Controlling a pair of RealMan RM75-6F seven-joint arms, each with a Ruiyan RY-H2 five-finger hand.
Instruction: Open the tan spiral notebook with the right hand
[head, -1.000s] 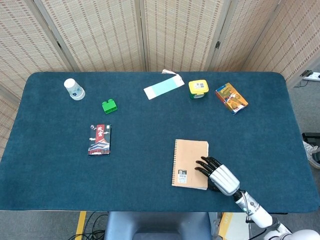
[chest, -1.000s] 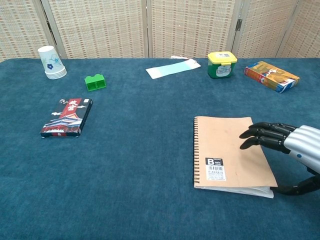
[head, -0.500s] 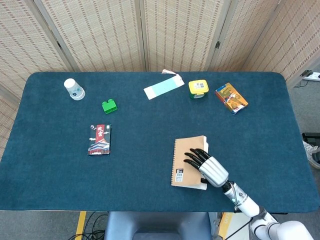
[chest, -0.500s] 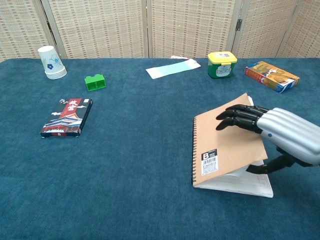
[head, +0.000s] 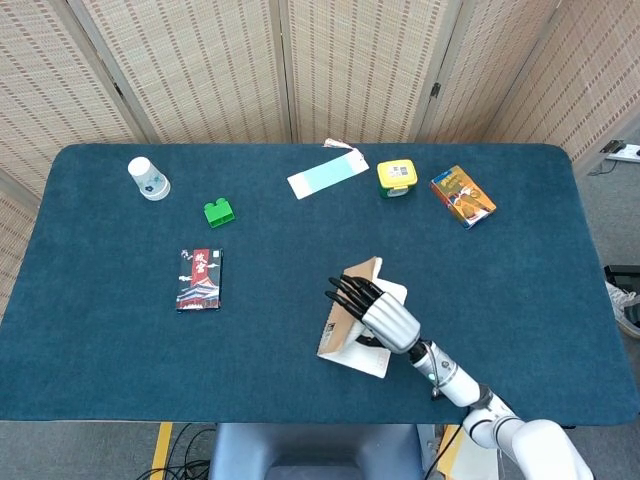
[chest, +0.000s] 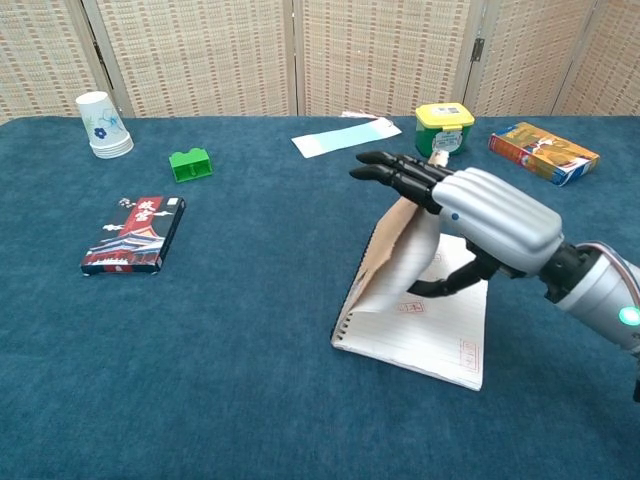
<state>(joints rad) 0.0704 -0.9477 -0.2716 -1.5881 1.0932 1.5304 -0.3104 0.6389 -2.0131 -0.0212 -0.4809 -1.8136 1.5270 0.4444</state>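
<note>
The tan spiral notebook (head: 336, 328) lies at the front middle of the blue table (head: 110, 330). Its tan cover (chest: 384, 248) stands nearly upright, and a lined white page (chest: 420, 335) lies flat and exposed beneath it. My right hand (chest: 482, 215) comes in from the right. Its fingers (chest: 395, 172) reach over the cover's top edge and the thumb (chest: 445, 285) sits under it, so the cover is pinched between them. In the head view the same right hand (head: 376, 312) covers much of the notebook. My left hand shows in neither view.
A paper cup (head: 148, 178), a green block (head: 219, 212) and a dark printed packet (head: 200, 279) sit to the left. At the back lie a light blue strip (head: 327, 176), a yellow-lidded tub (head: 396, 178) and a colourful box (head: 462, 196).
My right hand has swung the cover up from nearly flat to almost upright, moving left. The notebook has slid left and turned a little. A white page now shows.
</note>
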